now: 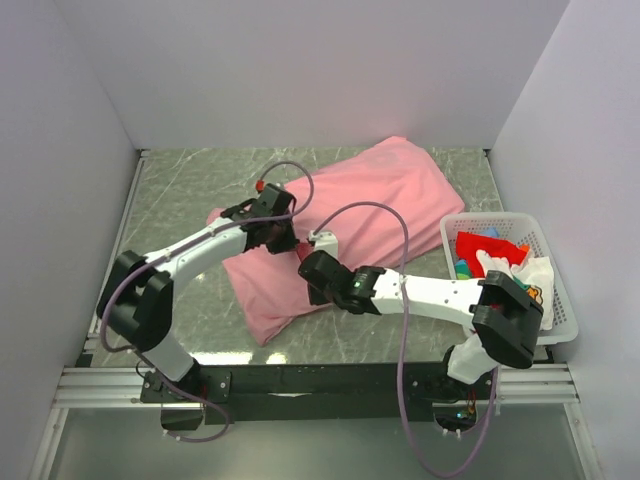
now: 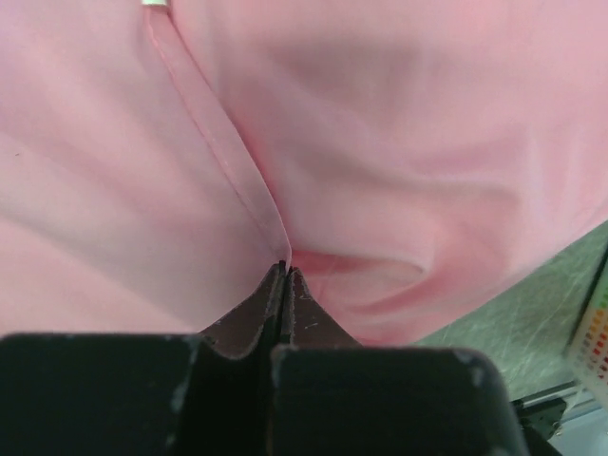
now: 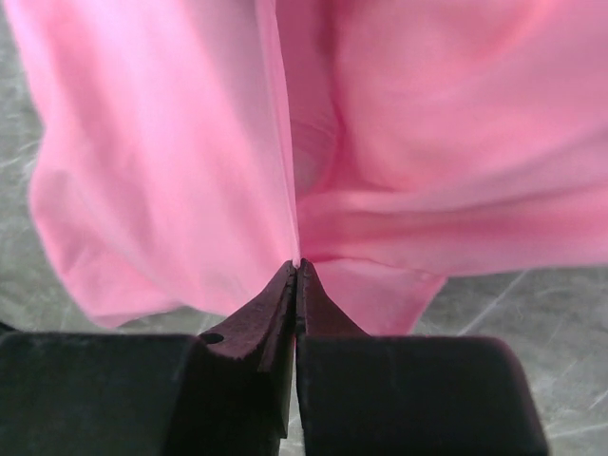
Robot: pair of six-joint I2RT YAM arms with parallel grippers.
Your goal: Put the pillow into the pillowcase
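Note:
The pink pillowcase (image 1: 380,200) lies bulging across the middle of the table, from the back right to the front left. The cream pillow does not show; it is hidden or out of view. My left gripper (image 1: 283,238) is shut on a fold of the pillowcase (image 2: 399,142) at its near-left part. My right gripper (image 1: 312,262) is shut on a hem of the pillowcase (image 3: 427,114) just beside the left one, near the fabric's front end. In both wrist views the jaws are pressed together with thin pink cloth pinched at the tips.
A white plastic basket (image 1: 556,265) stands at the right, holding a red cloth (image 1: 490,248) and a white printed cloth (image 1: 530,275). White walls close in the left, back and right sides. A grey marbled tabletop (image 1: 180,190) shows around the pillowcase.

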